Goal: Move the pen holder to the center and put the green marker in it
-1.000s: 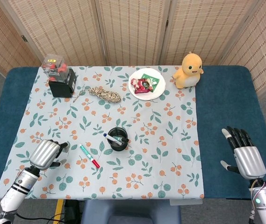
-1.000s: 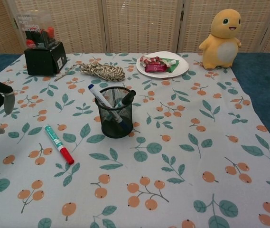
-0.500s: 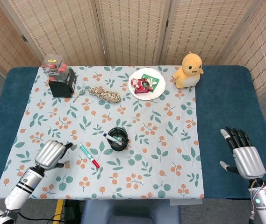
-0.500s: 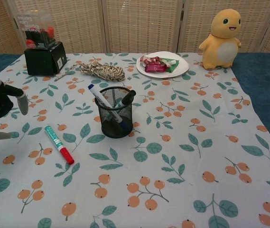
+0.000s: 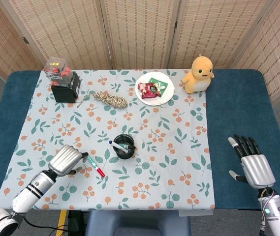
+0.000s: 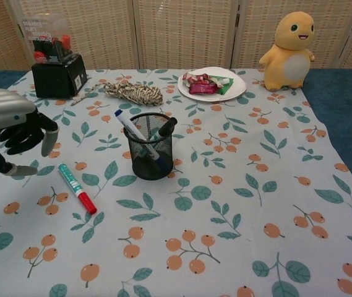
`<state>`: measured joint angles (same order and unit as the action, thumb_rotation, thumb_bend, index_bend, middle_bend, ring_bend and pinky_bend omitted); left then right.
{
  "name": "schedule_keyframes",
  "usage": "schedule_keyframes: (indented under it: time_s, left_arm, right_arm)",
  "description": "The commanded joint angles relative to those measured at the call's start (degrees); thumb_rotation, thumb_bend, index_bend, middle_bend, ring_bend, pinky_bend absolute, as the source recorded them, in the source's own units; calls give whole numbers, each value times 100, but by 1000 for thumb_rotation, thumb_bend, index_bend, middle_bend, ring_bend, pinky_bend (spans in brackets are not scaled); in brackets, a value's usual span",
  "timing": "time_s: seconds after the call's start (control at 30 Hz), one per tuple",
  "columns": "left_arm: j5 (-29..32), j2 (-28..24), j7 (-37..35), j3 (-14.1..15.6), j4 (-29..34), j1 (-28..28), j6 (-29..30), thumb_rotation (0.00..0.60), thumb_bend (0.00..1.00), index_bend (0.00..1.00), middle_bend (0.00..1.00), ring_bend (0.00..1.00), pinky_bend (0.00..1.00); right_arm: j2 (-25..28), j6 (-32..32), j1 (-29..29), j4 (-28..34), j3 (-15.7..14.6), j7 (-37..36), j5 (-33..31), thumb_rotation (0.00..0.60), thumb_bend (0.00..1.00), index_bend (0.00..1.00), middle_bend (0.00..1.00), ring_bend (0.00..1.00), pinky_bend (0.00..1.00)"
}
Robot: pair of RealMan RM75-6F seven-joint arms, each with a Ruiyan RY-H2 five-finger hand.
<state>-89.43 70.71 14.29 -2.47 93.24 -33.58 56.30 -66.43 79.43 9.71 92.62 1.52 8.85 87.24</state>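
The black mesh pen holder stands upright near the middle of the floral cloth, with a white marker and a dark one leaning in it. The green marker, red-capped, lies flat on the cloth just left of the holder. My left hand hovers right beside the marker's green end, fingers curved downward and apart, holding nothing. My right hand rests over the blue table surface at the right, fingers spread; only the head view shows it.
A black box with a clear container of red items sits at the back left. A coiled rope, a white plate with packets and a yellow plush toy line the far side.
My left hand has moved right across the cloth, closing most of the gap to the green marker. The right hand has drifted slightly down and left.
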Motion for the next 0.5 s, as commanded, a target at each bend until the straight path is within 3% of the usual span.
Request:
schedule_keyframes:
  time_s: [0.03,0.5]
  left_arm:
    - [47,37,108,-31,0,-86,-83,600,329,547,815,728,716]
    - [144,241,392,97,-45,-269,-295,600,351,542,815,729,716]
  right_arm:
    - [2,-2,-2,4,2,8,-3,600,152,0,0,0,0]
    - [13,5,-11,7,-10,-24,57,600,152,0,0,0,0]
